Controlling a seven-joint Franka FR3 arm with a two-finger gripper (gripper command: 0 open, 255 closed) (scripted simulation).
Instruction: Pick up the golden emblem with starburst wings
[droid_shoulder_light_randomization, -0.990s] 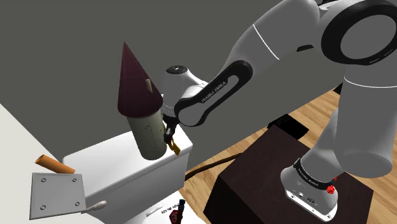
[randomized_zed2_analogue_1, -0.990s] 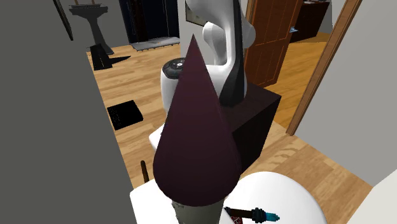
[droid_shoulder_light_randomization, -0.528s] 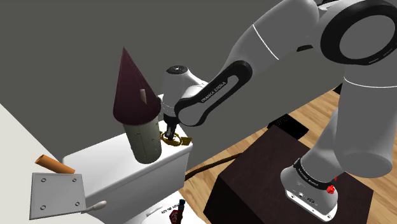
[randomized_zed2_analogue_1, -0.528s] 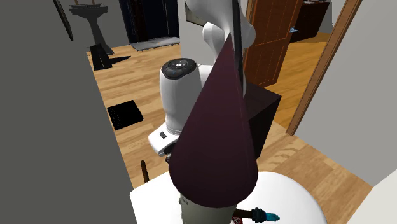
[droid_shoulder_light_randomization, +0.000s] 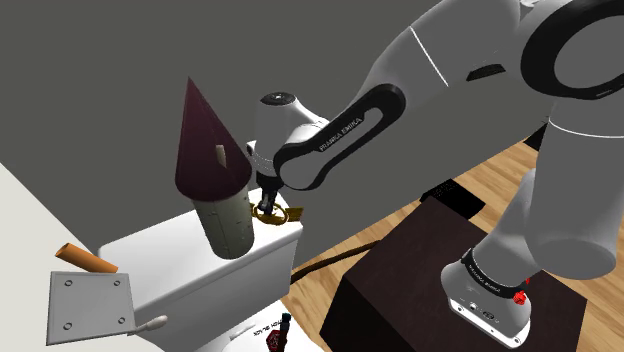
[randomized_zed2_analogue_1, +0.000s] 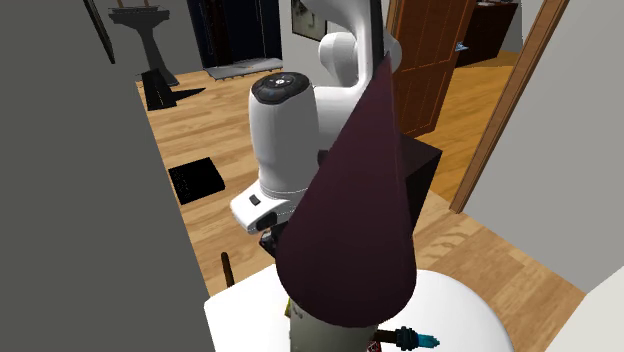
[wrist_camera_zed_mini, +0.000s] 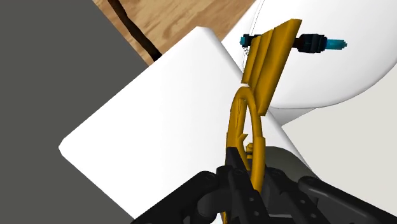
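A: Where is the golden emblem (wrist_camera_zed_mini: 262, 76) sitting right now?
B: It is standing on edge in the pincer (wrist_camera_zed_mini: 251, 177), which is clamping the rim of its ring between both fingers. The starburst wing is sticking out past the fingertips, over the white tank lid (wrist_camera_zed_mini: 159, 114). In the shoulder view it is hanging low at the lid's edge toward that view's right, just beside the maroon-coned tower (droid_shoulder_light_randomization: 210, 150), and I am not managing to tell whether it is touching the lid
A: How are you expecting it to handle?
B: I am judging it stiff, thin and fairly light, probably slick. Held on such a narrow rim, it is looking liable to pivot, with the wing pulling to one side. I am thinking a hold nearer the wing's root, across the flat faces, is safer, and the tower is standing near enough to get knocked
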